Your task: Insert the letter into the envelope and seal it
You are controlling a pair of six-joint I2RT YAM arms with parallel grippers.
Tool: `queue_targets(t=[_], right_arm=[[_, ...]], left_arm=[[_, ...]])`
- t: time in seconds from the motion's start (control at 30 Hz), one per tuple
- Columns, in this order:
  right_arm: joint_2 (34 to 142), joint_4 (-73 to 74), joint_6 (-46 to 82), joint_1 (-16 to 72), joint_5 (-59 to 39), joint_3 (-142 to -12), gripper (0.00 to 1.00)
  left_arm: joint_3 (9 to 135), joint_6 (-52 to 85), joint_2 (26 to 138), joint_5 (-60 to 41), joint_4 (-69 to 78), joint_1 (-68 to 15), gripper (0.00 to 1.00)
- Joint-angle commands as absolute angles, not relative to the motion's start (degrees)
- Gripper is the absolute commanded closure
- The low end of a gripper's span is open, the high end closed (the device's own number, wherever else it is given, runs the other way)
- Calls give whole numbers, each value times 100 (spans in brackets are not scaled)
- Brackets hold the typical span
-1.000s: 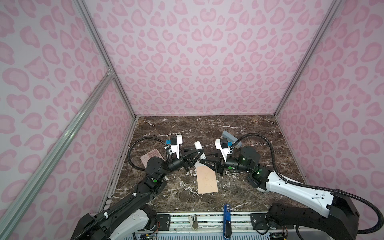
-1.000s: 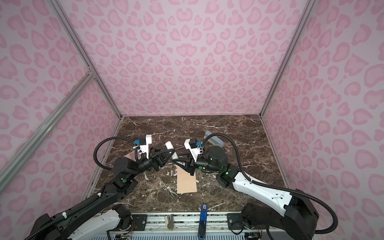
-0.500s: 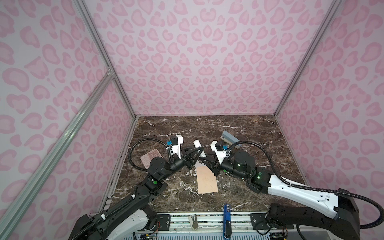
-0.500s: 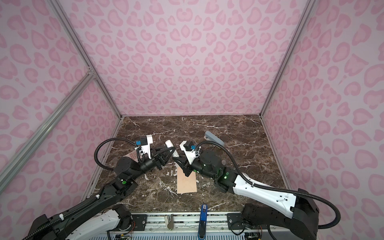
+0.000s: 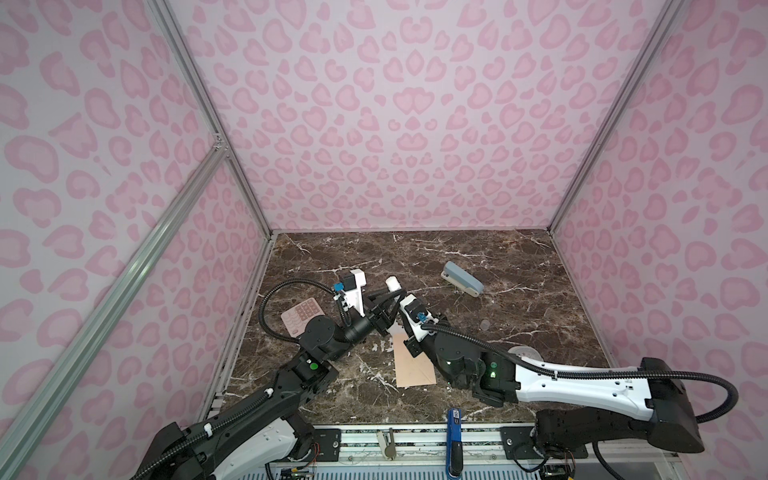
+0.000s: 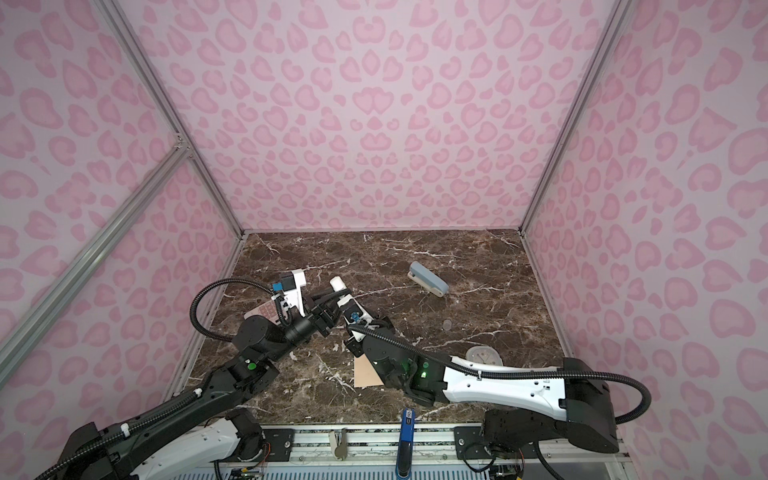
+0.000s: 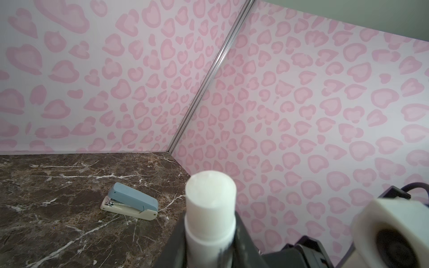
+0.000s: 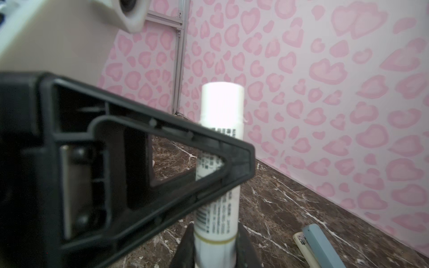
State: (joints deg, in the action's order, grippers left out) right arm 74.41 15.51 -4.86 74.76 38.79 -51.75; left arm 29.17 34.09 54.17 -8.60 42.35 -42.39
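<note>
Both grippers hold one white glue stick (image 5: 392, 284) above the table's middle. In the left wrist view, my left gripper (image 7: 209, 232) is shut on the glue stick (image 7: 210, 197) near its capped end. My right gripper (image 8: 216, 246) is shut on the printed lower body of the glue stick (image 8: 221, 106), and a left finger (image 8: 162, 176) crosses in front. The peach envelope (image 5: 413, 363) lies flat under the right wrist; its far end is hidden by the grippers, also in a top view (image 6: 365, 372). The letter is out of view.
A blue-grey stapler (image 5: 462, 278) lies towards the back right. A pink calculator (image 5: 301, 318) sits by the left wall behind the left arm. A round white clock (image 5: 524, 354) lies beside the right forearm. Patterned walls enclose three sides.
The right arm has swung towards the middle and over the envelope, its gripper turning from sideways to pointing towards the back. The left gripper and the stick have hardly moved.
</note>
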Motion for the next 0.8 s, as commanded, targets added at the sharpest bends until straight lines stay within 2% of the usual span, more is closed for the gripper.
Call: queue_targets(t=[0.0,0.13,0.37,0.57,0.77], right_arm=[[7599,2022,-948,7660,4410,-5264,76],[7531,1953,-800,7649,4206,-5208,69],[6817,898,-121,6883,1561,-4928,51],[6014,1117,381,5808,-712,-4201,48],[5713,2009,801,5142,-2187,-3710,48]], left_arm=[[2927,3390,5501,-545,4112,-4236,96],[2948,3349,5466,-435,4051,-4236,96],[2979,3278,5294,-409,3894,-4167,96],[3035,3313,5231,-779,3902,-4061,96],[3137,3314,5295,-1724,4126,-4008,96]])
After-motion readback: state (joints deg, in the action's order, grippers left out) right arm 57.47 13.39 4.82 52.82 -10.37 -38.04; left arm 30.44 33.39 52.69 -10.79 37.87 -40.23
